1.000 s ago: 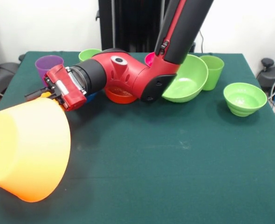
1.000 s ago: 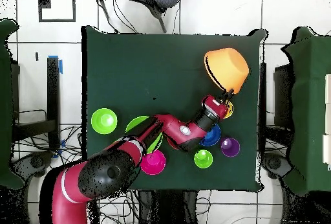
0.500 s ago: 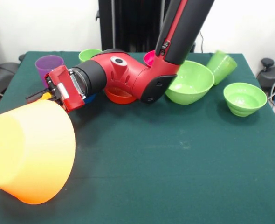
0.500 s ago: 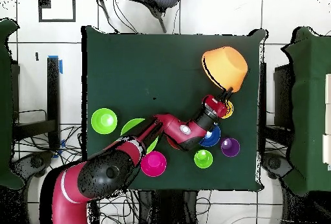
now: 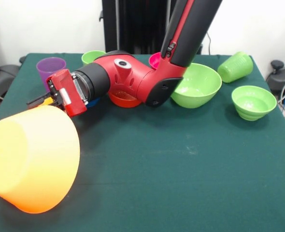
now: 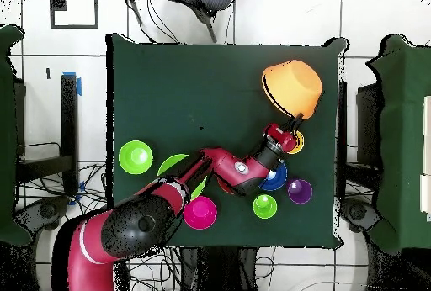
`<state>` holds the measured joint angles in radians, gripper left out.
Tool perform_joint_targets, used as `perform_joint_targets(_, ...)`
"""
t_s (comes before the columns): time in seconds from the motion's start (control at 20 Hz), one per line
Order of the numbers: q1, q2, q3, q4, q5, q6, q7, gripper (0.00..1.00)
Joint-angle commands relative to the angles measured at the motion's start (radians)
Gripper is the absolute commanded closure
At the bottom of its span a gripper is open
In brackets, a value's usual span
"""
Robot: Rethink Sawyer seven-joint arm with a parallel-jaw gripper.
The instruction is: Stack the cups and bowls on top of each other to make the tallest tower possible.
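The huge orange bowl (image 5: 31, 162) (image 6: 292, 88) hangs tilted at the table's left front, mouth toward the arm. My gripper (image 5: 42, 100) (image 6: 295, 124) is shut on its rim. A yellow cup (image 6: 298, 143) sits right by the gripper, a purple cup (image 5: 50, 68) (image 6: 299, 191) behind it. The blue bowl (image 6: 277, 177) and the red-orange bowl (image 5: 123, 100) are mostly hidden under the arm. A light green cup (image 5: 92, 56) (image 6: 264, 206) and the pink bowl (image 5: 155, 60) (image 6: 200, 212) stand at the back. The large light green bowl (image 5: 196, 86) rests upright.
Another light green cup (image 5: 235, 66) lies on its side at the back right. A smaller green bowl (image 5: 253, 101) (image 6: 135, 157) stands near the right edge. My arm (image 5: 133, 79) stretches low across the back half of the green table (image 5: 181, 174).
The right-hand light green cup has tipped over onto its side. The large light green bowl has dropped from tilted to level. The orange bowl has shifted slightly inward in my grip.
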<state>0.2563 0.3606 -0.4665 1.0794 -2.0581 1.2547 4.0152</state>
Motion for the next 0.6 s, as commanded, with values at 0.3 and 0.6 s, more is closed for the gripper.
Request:
perform_joint_targets(0.3, 0.0, 0.122, 0.228, -0.077, 0.051, -0.206, -0.165, 1.0)
perform_joint_targets(0.6, 0.002, 0.124, 0.226, -0.078, 0.049, -0.207, -0.175, 1.0)
